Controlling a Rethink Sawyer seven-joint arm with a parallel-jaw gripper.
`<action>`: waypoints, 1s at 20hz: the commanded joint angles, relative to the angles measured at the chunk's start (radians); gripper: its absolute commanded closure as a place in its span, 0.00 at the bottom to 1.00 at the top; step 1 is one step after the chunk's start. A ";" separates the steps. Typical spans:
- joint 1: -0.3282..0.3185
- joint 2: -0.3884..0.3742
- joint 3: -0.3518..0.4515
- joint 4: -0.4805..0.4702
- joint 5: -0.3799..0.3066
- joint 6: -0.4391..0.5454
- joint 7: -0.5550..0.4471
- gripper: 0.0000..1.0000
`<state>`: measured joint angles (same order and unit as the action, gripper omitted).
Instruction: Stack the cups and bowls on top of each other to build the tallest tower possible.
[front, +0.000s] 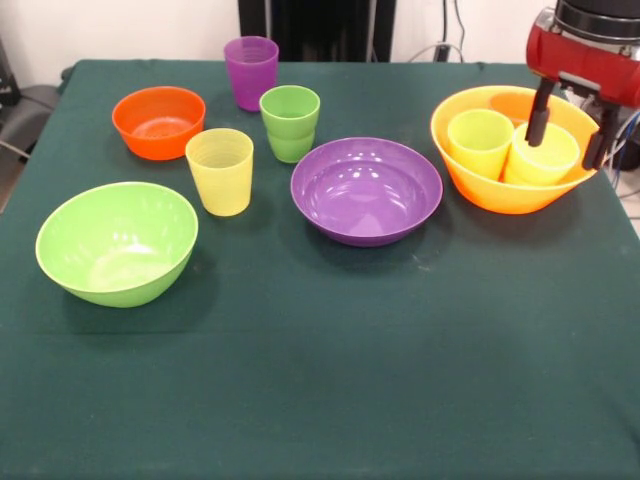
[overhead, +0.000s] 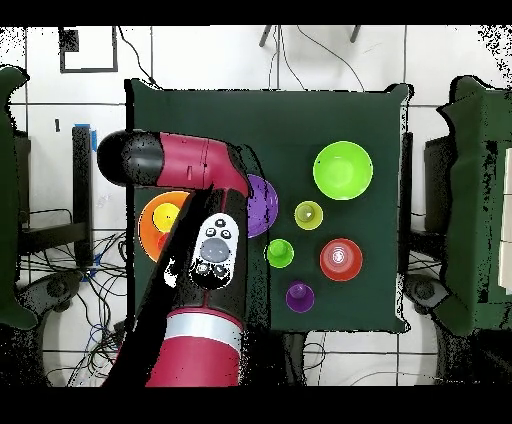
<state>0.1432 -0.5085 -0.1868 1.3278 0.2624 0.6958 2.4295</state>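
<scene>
The gripper (front: 570, 128) hangs with fingers spread wide, high in the air on the near side of a yellow plastic cup (front: 543, 157) without clamping it. That cup and another yellow one (front: 479, 141) stand upright side by side inside the large glossy yellow-orange bowl (front: 480, 185) on the green tabletop (front: 330, 350).

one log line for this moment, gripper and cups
gripper: open, in the air on the near side of yellow plastic cup | large yellow-orange plastic bowl: holds that cup and a lime-yellow plastic cup | tower: not started
</scene>
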 joint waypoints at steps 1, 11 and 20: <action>0.007 0.047 0.048 0.108 -0.036 -0.071 0.096 0.00; 0.010 0.074 0.049 0.125 -0.034 -0.147 0.104 0.00; 0.013 0.098 0.049 0.124 -0.028 -0.182 0.112 0.00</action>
<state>0.1432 -0.4834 -0.1915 1.3763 0.2600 0.5630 2.4295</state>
